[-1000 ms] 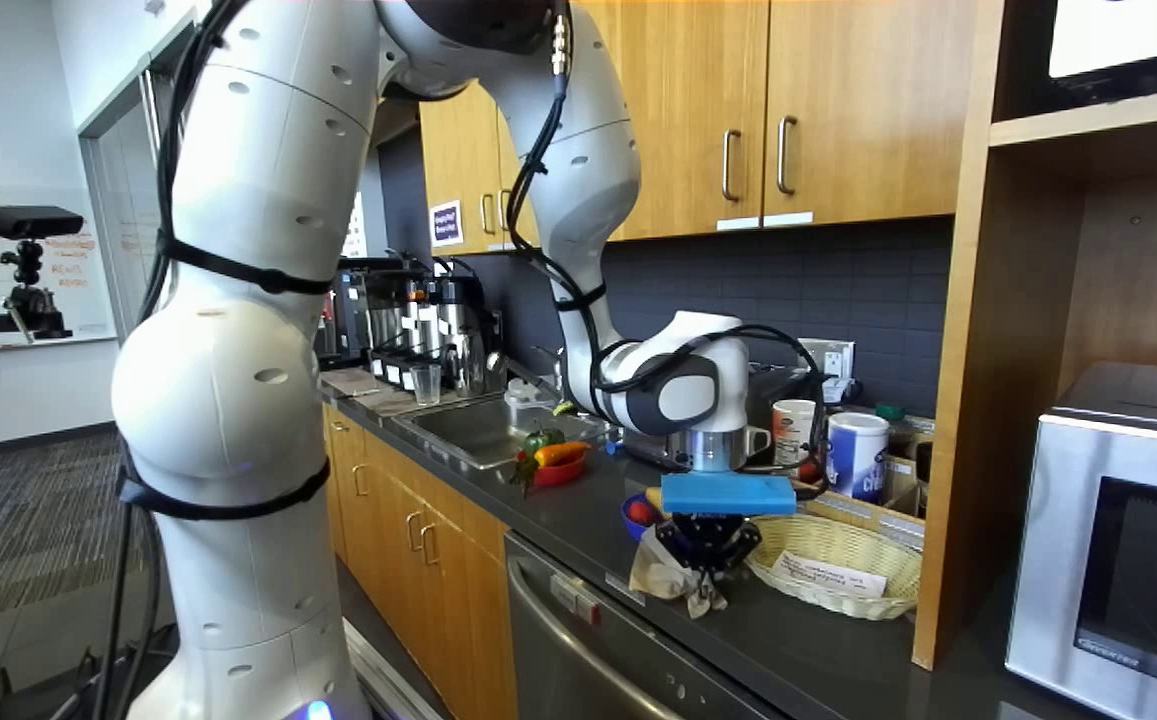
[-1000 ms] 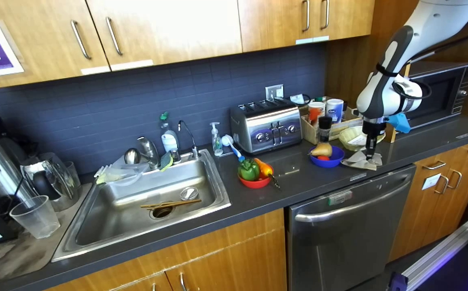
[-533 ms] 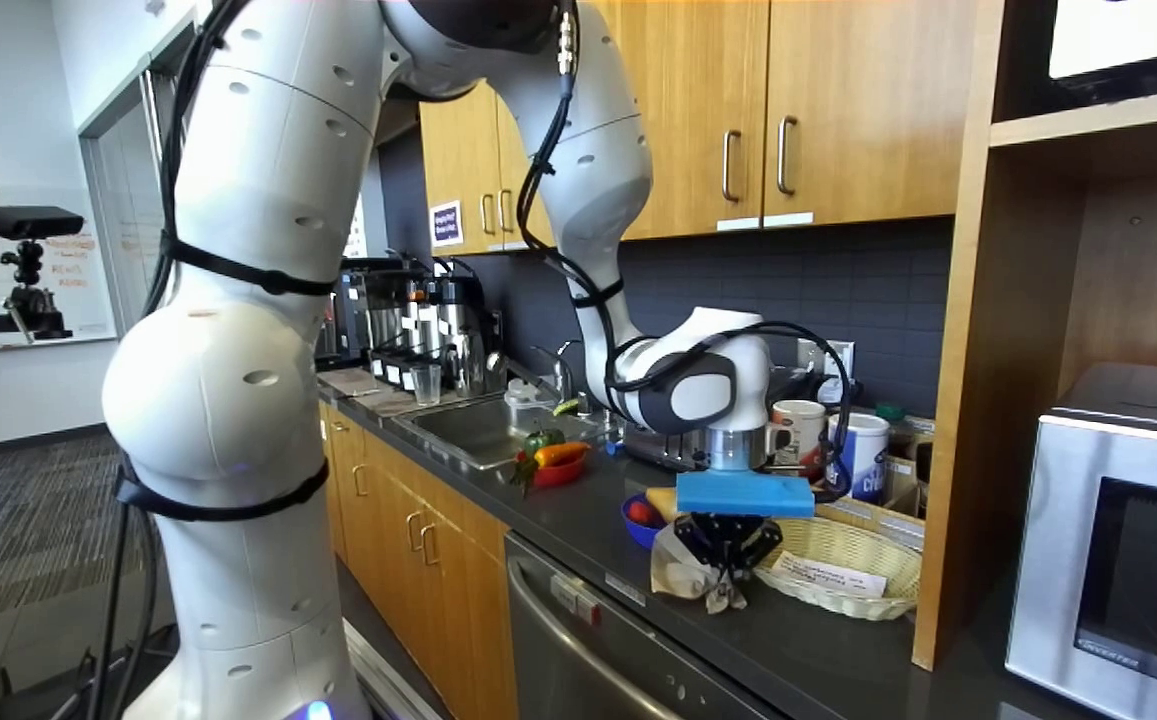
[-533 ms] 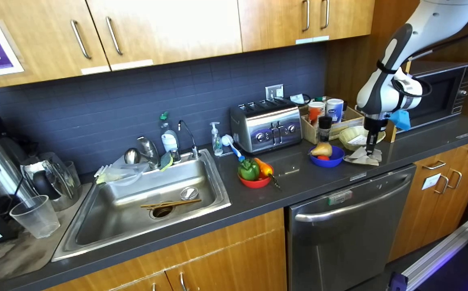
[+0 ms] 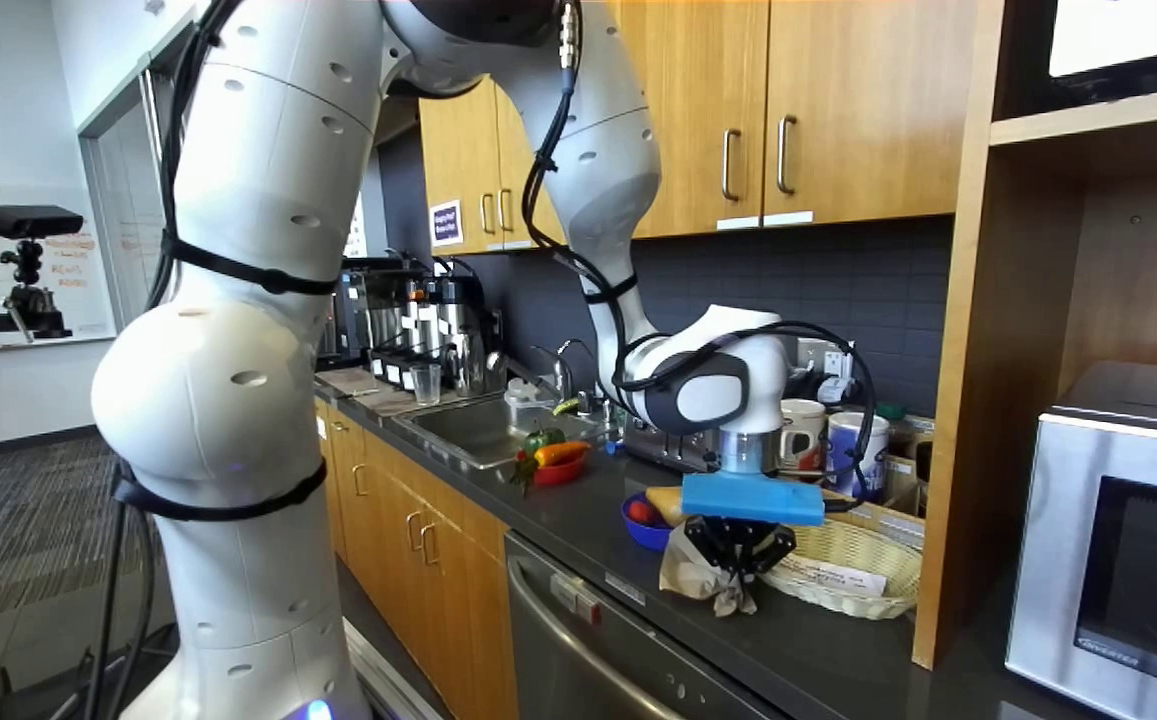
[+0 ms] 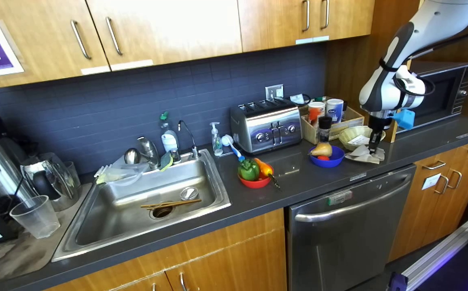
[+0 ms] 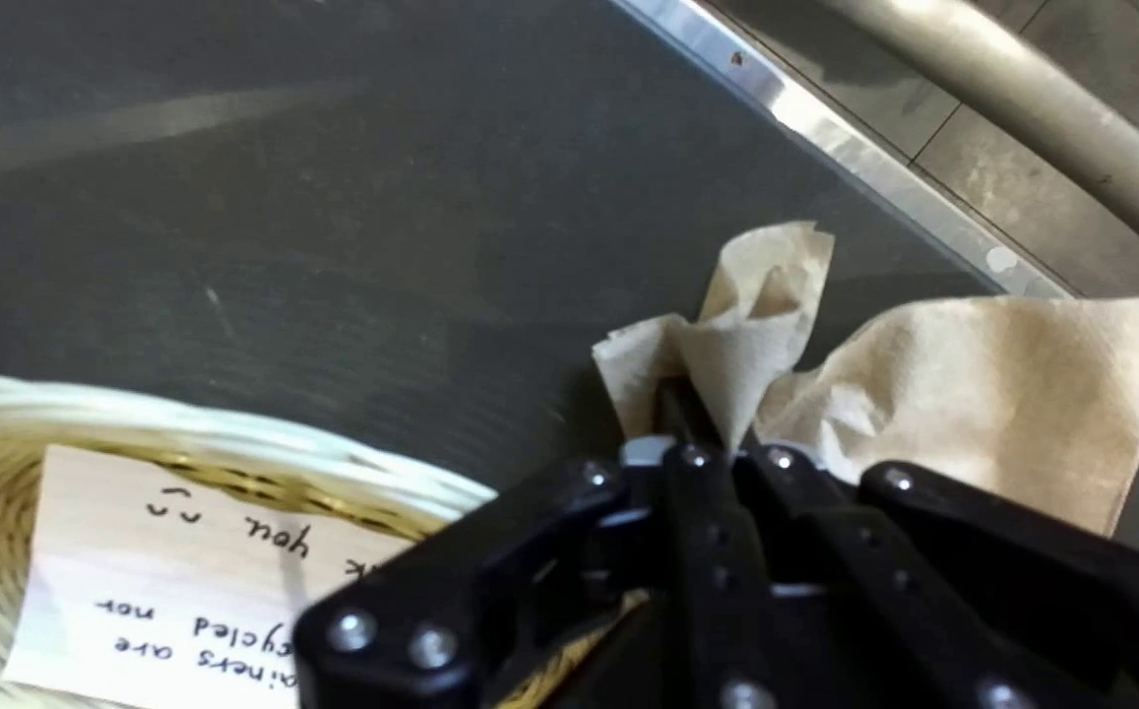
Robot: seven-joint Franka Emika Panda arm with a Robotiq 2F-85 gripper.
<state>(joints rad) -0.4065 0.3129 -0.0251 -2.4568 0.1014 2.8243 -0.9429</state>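
Note:
My gripper (image 7: 712,418) points down at the dark counter, its fingers closed together on a crumpled beige paper napkin (image 7: 1002,404). Folds of the paper stick out past the fingertips, and a larger flap spreads to one side. In both exterior views the napkin (image 6: 361,155) lies low on the counter beneath the gripper (image 5: 741,572). A pale wicker basket (image 5: 873,550) stands close beside the gripper, with a handwritten note (image 7: 146,611) inside. On the napkin's other side is a blue bowl (image 6: 327,163) holding a yellowish pear-shaped item (image 6: 322,150) and something red.
A wooden divider panel (image 5: 958,400) rises beyond the basket, with a microwave (image 5: 1068,560) past it. Behind stand a wooden box (image 6: 353,121) of containers and a toaster (image 6: 272,128). A red bowl (image 6: 254,184) of vegetables sits near the sink (image 6: 217,194). The dishwasher handle (image 6: 351,212) juts below the counter edge.
My gripper has moved a little to the right in both exterior views, along the basket's side. The napkin has shifted with it, away from the blue bowl. The jaws have stayed shut.

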